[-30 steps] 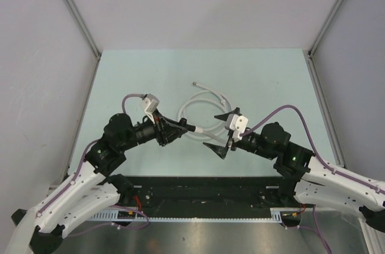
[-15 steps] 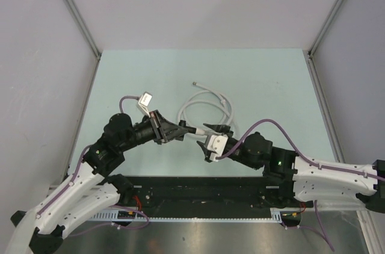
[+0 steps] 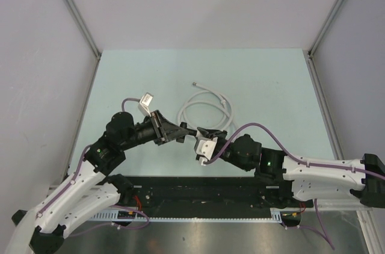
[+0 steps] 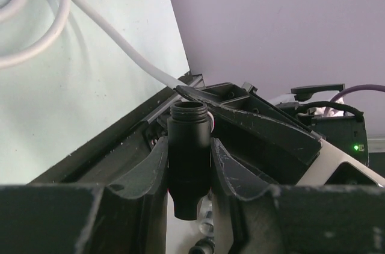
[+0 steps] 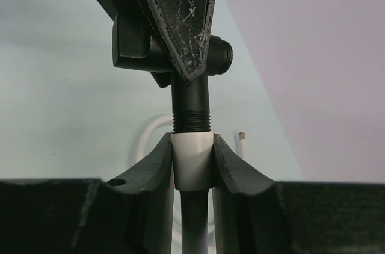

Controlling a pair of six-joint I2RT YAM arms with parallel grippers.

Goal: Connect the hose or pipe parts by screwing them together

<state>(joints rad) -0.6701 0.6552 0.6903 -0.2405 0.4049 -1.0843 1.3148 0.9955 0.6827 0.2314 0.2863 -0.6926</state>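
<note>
Left fingers (image 4: 149, 173) were clamped on the black fitting (image 4: 188, 157), its threaded end turned toward the right arm. It appeared to be held up off the tabletop (image 3: 271, 79), near the front edge.

Right fingers (image 5: 157, 173) were pinched narrow on the white collar (image 5: 192, 161) at the hose end. The collar butted against the black threads. From the right wrist view the two looked in line.

White tubing (image 4: 117, 38) trailed from the collar to loose loops lying mid-tabletop. Its far end (image 5: 242, 139) lay free.

Step in hand, as I judged it: starting the thread.

- You needed the axes true before any turn. A collar started tilted would likely cross-thread.
- Light push along the axis, then rotate the right wrist. Let the left side act only as a steady vise.
- The grip sat on a smooth collar, so slip looked possible. Regrip in short turns rather than one long twist.
- Watch the tubing. Turning the collar could wind up the loops and drag them.
</note>
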